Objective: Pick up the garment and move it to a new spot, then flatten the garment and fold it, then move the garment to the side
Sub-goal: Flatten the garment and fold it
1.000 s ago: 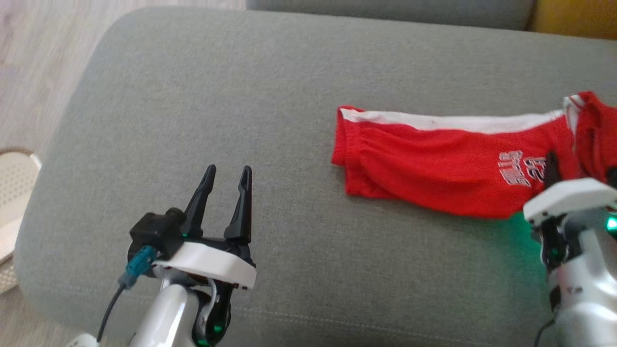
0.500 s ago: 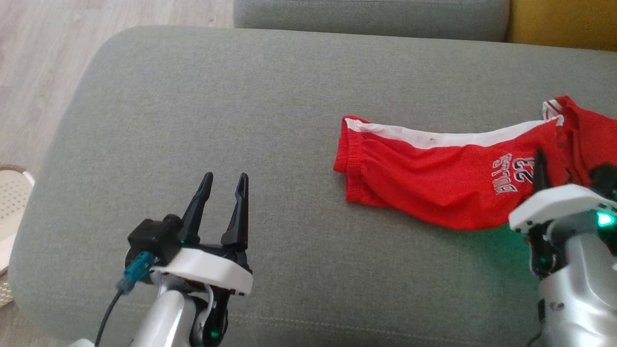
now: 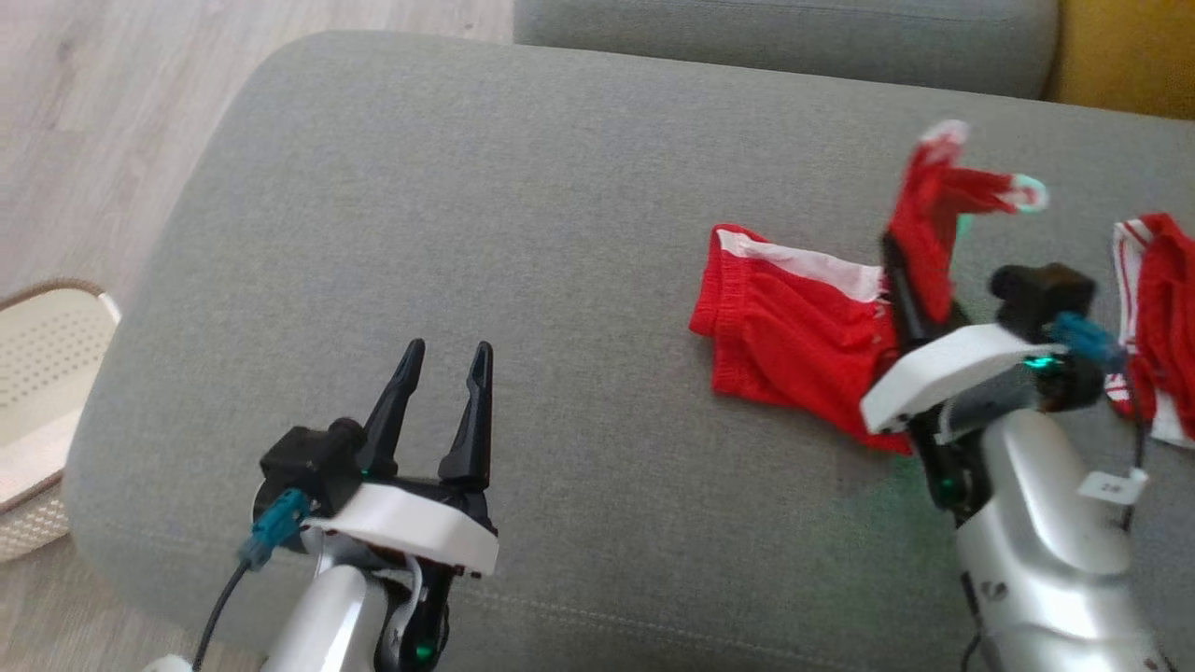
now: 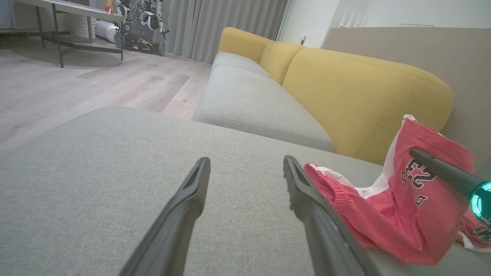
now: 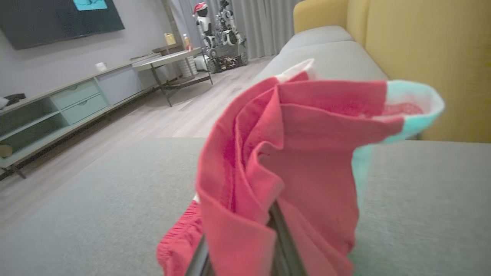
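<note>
garment (image 3: 784, 341) on cushion (image 3: 513, 215), basket (image 3: 47, 373) left

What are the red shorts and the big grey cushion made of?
The red shorts with white trim look like thin, soft sports fabric, perhaps polyester: they crumple, droop and gather easily. The big grey cushion looks like matte woven upholstery cloth: fine speckled weave, stitched seam along the front.

On the right claw (image 3: 901, 271) one tip shows outside, against the red mesh shorts with white trim (image 3: 784, 336), whose raised end at two o'clock is blurred. The head view's edge cuts a second red-and-white cloth (image 3: 1158, 327) at three o'clock — and a cream perforated basket (image 3: 37, 373) at nine.
</note>
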Available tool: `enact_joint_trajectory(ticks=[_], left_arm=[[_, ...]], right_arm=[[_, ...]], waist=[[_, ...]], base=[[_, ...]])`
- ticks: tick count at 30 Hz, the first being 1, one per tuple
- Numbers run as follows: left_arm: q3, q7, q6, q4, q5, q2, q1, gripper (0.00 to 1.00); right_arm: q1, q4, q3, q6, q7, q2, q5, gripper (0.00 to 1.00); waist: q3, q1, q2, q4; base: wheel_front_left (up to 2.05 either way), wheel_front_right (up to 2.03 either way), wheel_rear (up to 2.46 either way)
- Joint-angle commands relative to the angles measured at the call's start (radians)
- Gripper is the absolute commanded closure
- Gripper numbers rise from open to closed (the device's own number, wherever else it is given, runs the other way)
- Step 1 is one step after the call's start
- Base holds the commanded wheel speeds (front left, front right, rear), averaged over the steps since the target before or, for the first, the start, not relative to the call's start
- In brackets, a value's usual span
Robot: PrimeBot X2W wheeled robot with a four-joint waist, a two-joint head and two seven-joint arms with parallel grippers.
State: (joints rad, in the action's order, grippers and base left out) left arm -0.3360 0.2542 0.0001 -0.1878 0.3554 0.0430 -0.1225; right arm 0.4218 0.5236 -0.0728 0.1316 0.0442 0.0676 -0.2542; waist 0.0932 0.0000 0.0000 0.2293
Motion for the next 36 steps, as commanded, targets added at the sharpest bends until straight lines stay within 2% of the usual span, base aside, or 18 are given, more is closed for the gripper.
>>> enact_joint_trajectory(ticks=[1, 7, 13, 14, 15, 16, 25, 30, 36], left_arm=[[0.030, 0.008, 0.001, 0.030, 0.010, 0.007, -0.022, 0.00], [0.023, 0.008, 0.005, 0.030, 0.017, 0.007, -0.017, 0.00], [0.012, 0.008, 0.009, 0.032, 0.026, 0.007, -0.017, 0.00], [0.011, 0.008, 0.009, 0.032, 0.027, 0.007, -0.017, 0.00], [0.010, 0.008, 0.010, 0.033, 0.029, 0.007, -0.018, 0.00], [0.008, 0.008, 0.010, 0.033, 0.030, 0.007, -0.019, 0.00], [-0.002, 0.008, 0.013, 0.032, 0.037, 0.007, -0.025, 0.00], [-0.002, 0.008, 0.015, 0.029, 0.036, 0.007, -0.028, 0.00], [0.018, 0.008, 0.013, 0.028, 0.018, 0.007, -0.026, 0.00]], right_arm=[[0.046, -0.048, -0.067, -0.001, 0.011, -0.016, -0.012, 1.00], [0.038, -0.049, -0.166, -0.001, 0.011, -0.017, -0.044, 1.00], [0.052, 0.019, -0.208, -0.001, 0.020, -0.017, -0.030, 1.00], [0.057, 0.032, -0.215, -0.001, 0.023, -0.017, -0.026, 0.98], [0.062, 0.043, -0.225, -0.001, 0.027, -0.017, -0.023, 0.52], [0.065, 0.053, -0.238, -0.001, 0.028, -0.017, -0.029, 0.00], [0.075, 0.150, -0.395, -0.001, -0.027, -0.017, -0.082, 0.00], [0.087, 0.202, -0.430, -0.001, -0.050, -0.017, -0.128, 0.00], [0.117, 0.175, -0.441, -0.001, 0.006, -0.014, -0.167, 0.00]], waist=[[0.002, 0.0000, 0.0000, 0.017], [0.005, 0.0000, 0.0000, 0.049], [0.015, 0.0000, 0.0000, 0.074], [0.017, 0.0000, 0.0000, 0.077], [0.020, 0.0000, 0.0000, 0.080], [0.023, 0.0000, 0.0000, 0.083], [0.038, 0.0000, 0.0000, 0.093], [0.037, 0.0000, 0.0000, 0.087], [0.026, 0.0000, 0.0000, 0.044]], base=[[0.00, 0.00, 0.00], [0.00, 0.00, 0.00], [0.00, 0.00, 0.00], [0.00, 0.00, 0.00], [0.00, 0.00, 0.00], [0.00, 0.00, 0.00], [0.00, 0.00, 0.00], [0.00, 0.00, 0.00], [0.00, 0.00, 0.00]])
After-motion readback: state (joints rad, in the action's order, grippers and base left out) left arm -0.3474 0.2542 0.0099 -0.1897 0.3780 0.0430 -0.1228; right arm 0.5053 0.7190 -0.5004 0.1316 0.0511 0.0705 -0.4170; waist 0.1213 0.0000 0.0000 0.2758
